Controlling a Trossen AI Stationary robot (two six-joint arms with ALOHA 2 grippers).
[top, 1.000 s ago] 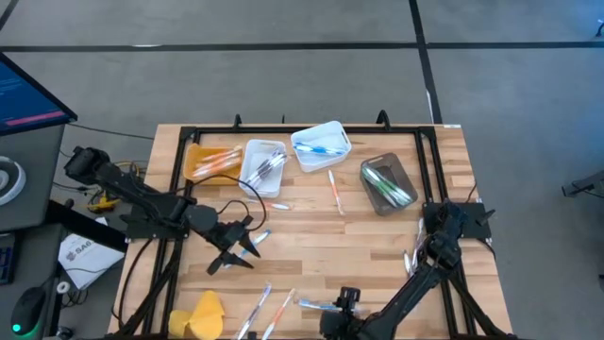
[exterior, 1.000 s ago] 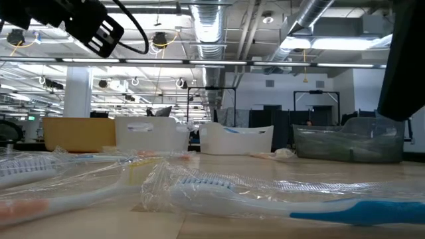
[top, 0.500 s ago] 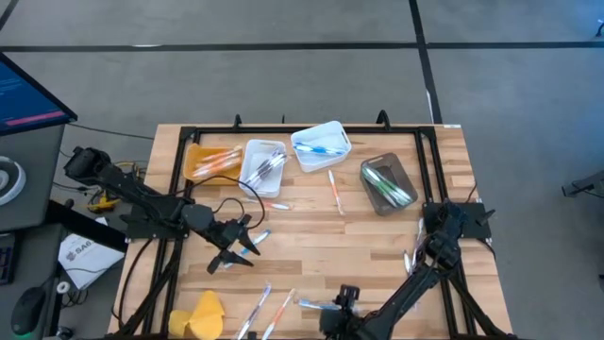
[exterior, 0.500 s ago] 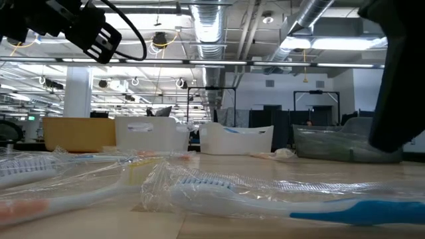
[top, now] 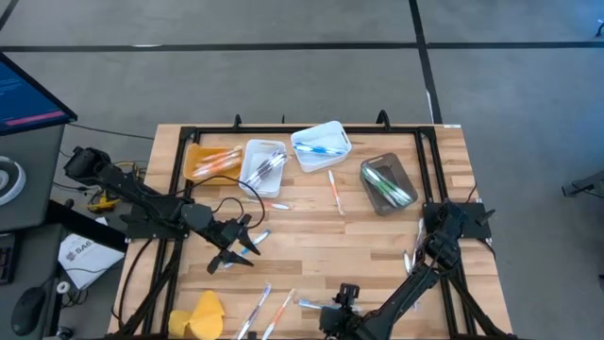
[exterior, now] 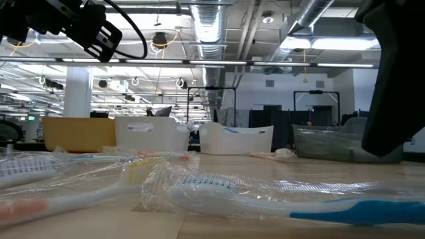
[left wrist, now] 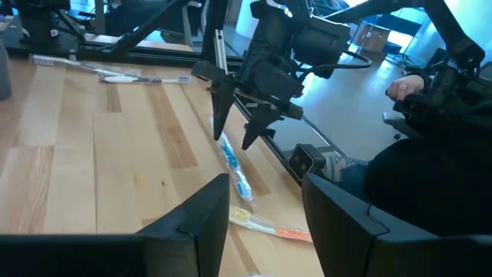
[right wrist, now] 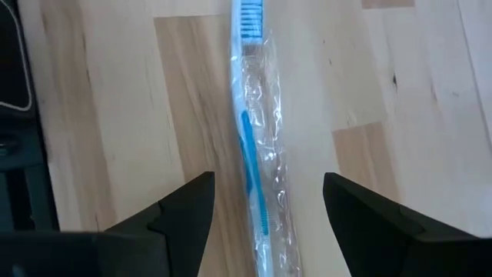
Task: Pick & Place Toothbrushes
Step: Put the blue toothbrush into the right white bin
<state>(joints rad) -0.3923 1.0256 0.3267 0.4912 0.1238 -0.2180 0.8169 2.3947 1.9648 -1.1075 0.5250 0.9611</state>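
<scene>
A blue-handled toothbrush [right wrist: 250, 146] in a clear wrapper lies flat on the wood near the table's near edge [top: 314, 304]; the low view shows it close up [exterior: 285, 199]. My right gripper [right wrist: 265, 219] hangs over it, open, one finger on each side of the handle and lined up along its length, touching nothing. The left wrist view shows that gripper [left wrist: 240, 127] above the brush [left wrist: 234, 173]. My left gripper [top: 241, 250] hovers open over the table's left middle, beside another loose toothbrush [top: 257, 238].
Along the far side stand an orange bin [top: 209, 159], two white bins [top: 264, 165] [top: 321, 144] and a grey-brown bin [top: 387, 182], each with toothbrushes inside. More wrapped toothbrushes lie loose [top: 333, 194] [top: 269, 312] [top: 413, 250]. A yellow lump [top: 198, 314] sits at the near left corner.
My right gripper has come down toward the blue toothbrush at the near edge; in the low view its dark body now reaches lower and further in from the right. The toothbrushes have stayed where they were.
</scene>
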